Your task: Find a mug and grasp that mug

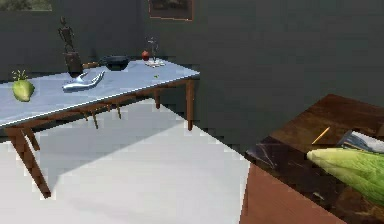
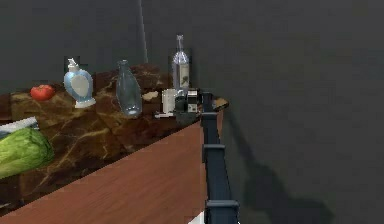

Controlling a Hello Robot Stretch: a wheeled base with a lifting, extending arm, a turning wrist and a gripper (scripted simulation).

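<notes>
The gripper (image 2: 176, 104) is at the counter's (image 2: 100, 140) corner by a tall clear bottle (image 2: 180, 62); I cannot tell if it holds anything. A small pale thing (image 2: 163, 103), maybe the mug, stands just beside it, toward the arm side view's left.

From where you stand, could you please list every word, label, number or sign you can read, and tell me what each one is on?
No text can be read in either view.
The tall bottle on the brown counter has a pale band that may be a label; it is too small to read.
The framed picture on the wall shows no legible writing.
</notes>
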